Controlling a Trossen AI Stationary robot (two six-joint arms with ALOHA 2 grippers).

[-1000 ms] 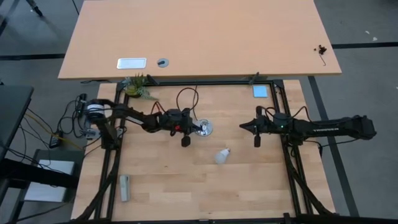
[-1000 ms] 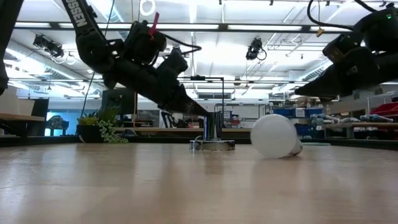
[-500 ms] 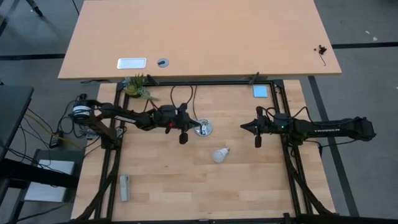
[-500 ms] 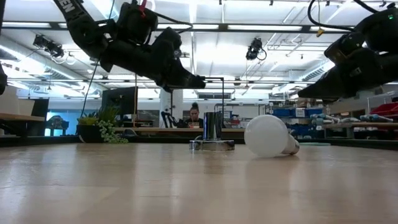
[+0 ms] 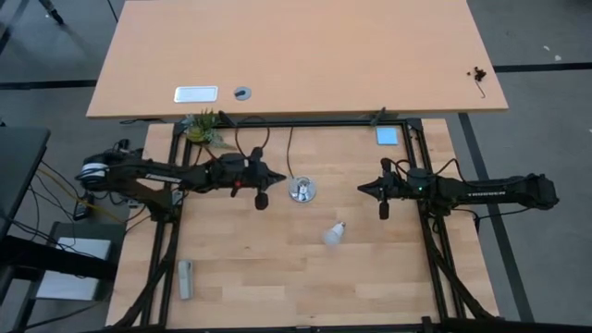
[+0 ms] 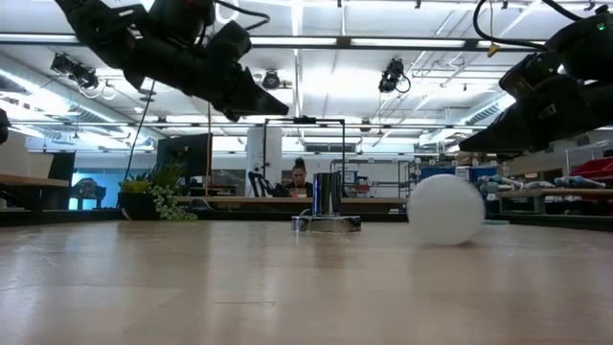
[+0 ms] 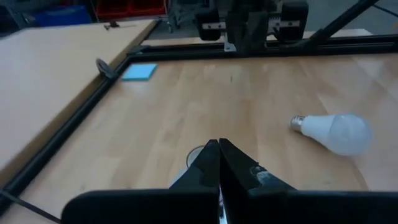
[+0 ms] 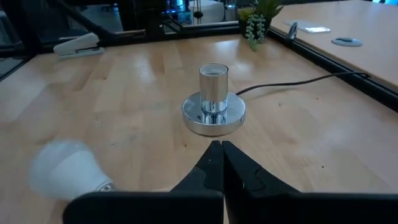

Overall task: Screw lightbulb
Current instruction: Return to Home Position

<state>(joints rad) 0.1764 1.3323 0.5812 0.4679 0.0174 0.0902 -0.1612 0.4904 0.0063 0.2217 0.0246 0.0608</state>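
Note:
The frosted-white lightbulb (image 5: pixel 332 233) lies on its side on the wooden table, its pale base pointing to the far right; it also shows in the left wrist view (image 7: pixel 333 131) and the low view (image 6: pixel 445 210). The shiny silver socket (image 5: pixel 302 190) stands upright on its round base, with a black cord running to the far edge. My left gripper (image 5: pixel 277 177) is shut and empty, raised above the table just left of the socket. My right gripper (image 5: pixel 361 188) is shut and empty, raised to the right of the socket, which shows ahead of it (image 8: pixel 213 102).
A small potted plant (image 5: pixel 203 129) stands at the far left, a blue note (image 5: pixel 387 136) lies at the far right, and a grey stapler (image 5: pixel 186 277) lies near the left front. Black frame rails (image 5: pixel 427 240) run along the table's sides. A person sits in the room behind (image 6: pixel 300 177).
My left gripper has drawn back from the socket toward the table's left edge and risen, staying shut. The lightbulb has rolled a little on the table and now turns its round end toward the near edge. The socket has stayed where it was.

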